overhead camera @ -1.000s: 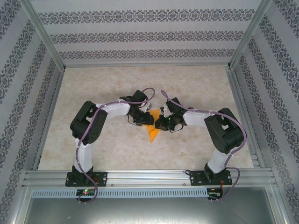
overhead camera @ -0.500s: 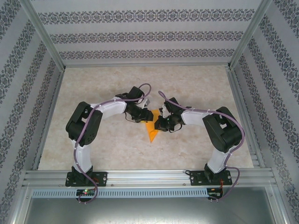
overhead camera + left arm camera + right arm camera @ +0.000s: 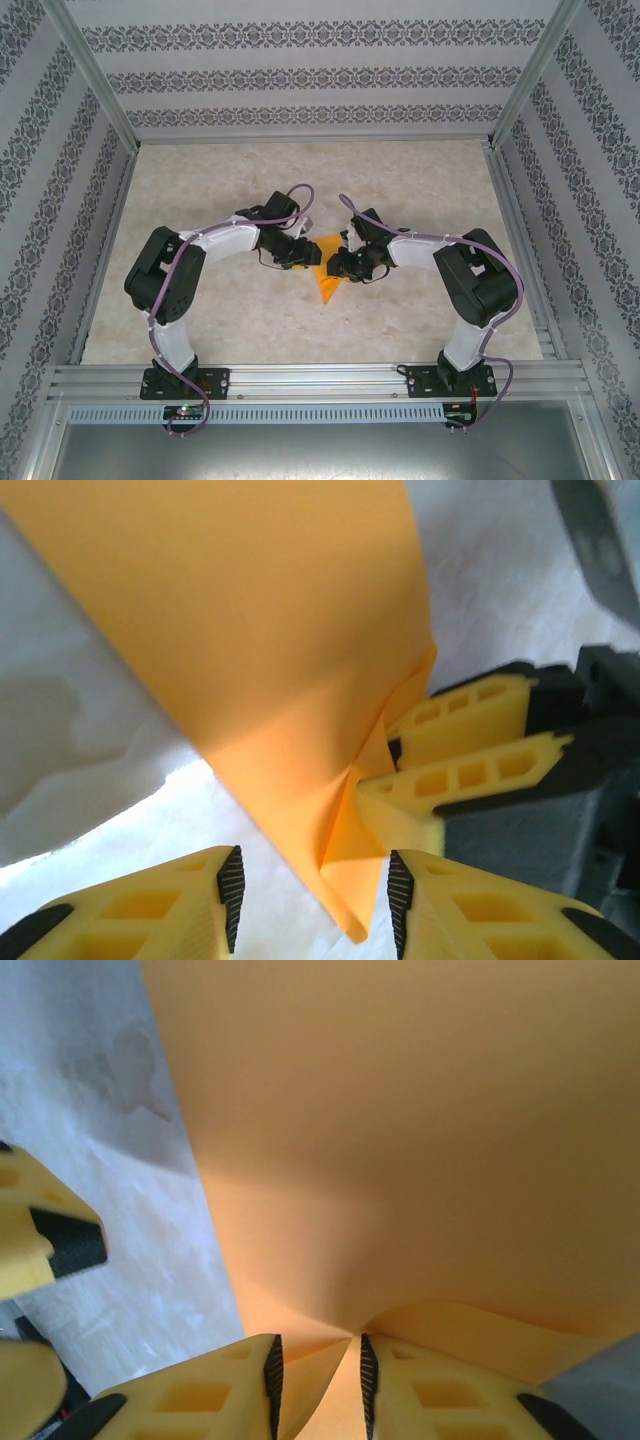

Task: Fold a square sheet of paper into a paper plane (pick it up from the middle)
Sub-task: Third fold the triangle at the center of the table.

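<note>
Marbled counter (image 3: pixel 200 180), patterned walls (image 3: pixel 300 80). Two sets of jaws, one orange paper plane (image 3: pixel 325 285) lying mid-counter: I've got the left jaws open astride a pointed corner, the right jaws slightly parted around a raised fold.

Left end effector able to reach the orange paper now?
Likely yes: the orange paper has its tip between the open fingers of the left end effector, nothing blocking; the right end effector sits to one side.
</note>
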### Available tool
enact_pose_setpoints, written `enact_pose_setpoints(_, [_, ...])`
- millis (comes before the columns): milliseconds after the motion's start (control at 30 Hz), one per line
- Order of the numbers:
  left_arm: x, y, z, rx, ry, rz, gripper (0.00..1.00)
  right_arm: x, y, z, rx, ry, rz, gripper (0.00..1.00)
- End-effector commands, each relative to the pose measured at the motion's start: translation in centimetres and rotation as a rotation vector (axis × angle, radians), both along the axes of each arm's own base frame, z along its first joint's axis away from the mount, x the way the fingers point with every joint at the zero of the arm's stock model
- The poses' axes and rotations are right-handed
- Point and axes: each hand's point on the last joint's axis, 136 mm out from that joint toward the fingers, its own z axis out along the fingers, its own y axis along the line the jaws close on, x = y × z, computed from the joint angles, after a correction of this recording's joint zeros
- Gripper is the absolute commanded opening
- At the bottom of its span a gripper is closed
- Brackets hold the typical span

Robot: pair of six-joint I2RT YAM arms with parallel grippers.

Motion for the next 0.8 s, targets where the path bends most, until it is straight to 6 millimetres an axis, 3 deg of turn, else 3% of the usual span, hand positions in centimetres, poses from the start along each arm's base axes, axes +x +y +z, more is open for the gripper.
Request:
enact_pose_setpoints(0, [-0.3,-0.4,1.5,-0.068,-0.040,-0.003,0.47,0.0,0.8,0.3,0.034,0.000,0.001,0.33])
enact_pose_setpoints(467, [-2.2,-0.6,1.8,-0.122,-0.071,-0.053,0.50,0.0,1.1,0.7,0.083,0.009,-0.033,0.45])
enact_pose_setpoints(767, [-2.2,-1.2,1.0,-0.123,-0.069,-0.075,0.50,0.2,0.7,1.5,0.101,-0.002,-0.080,0.48])
